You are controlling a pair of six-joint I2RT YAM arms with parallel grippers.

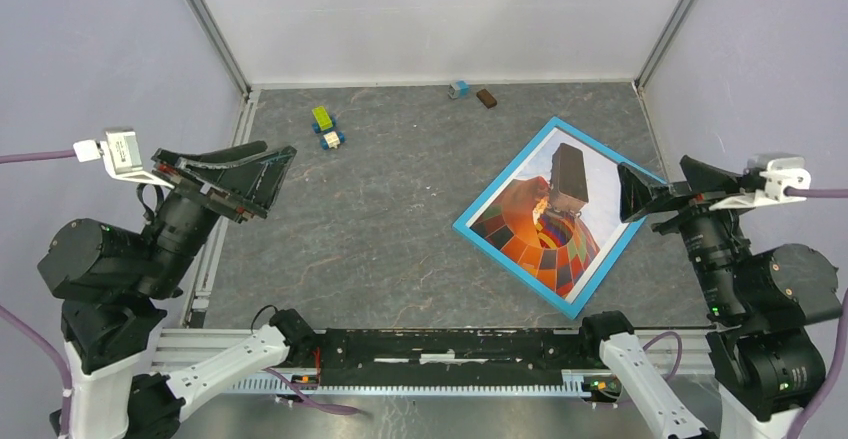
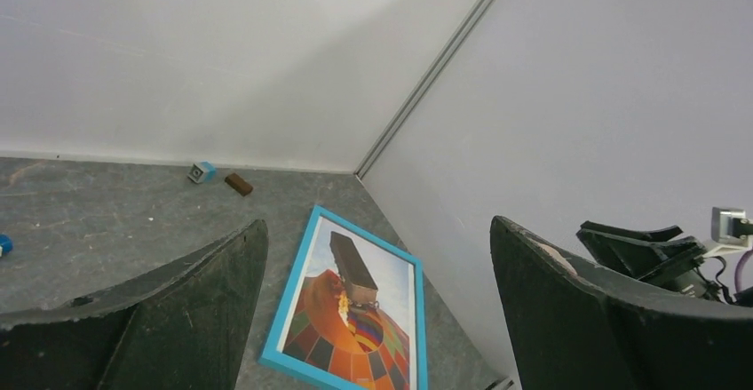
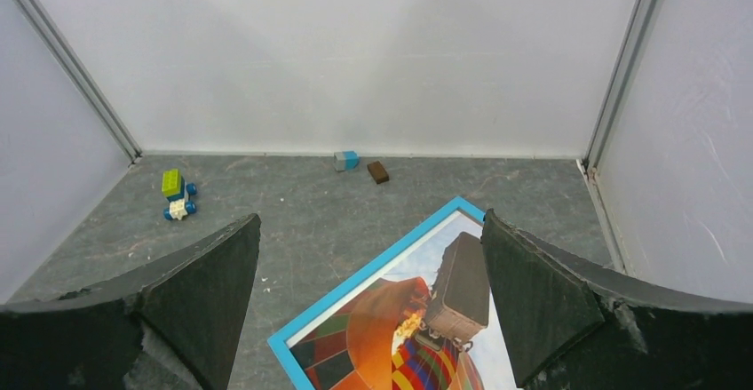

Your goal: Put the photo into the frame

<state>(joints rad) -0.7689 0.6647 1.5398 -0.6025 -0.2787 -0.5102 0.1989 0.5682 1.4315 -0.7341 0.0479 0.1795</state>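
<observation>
Bright blue frame (image 1: 514, 268) lies flat and face up on the right side of the grey worktop (image 1: 380, 219), turned at an angle, with the orange balloon photo (image 1: 520, 214) showing inside its border. Left end effector (image 1: 270, 181) and right end effector (image 1: 628, 194) are both raised, released, fingers spread wide, grasping nothing
</observation>
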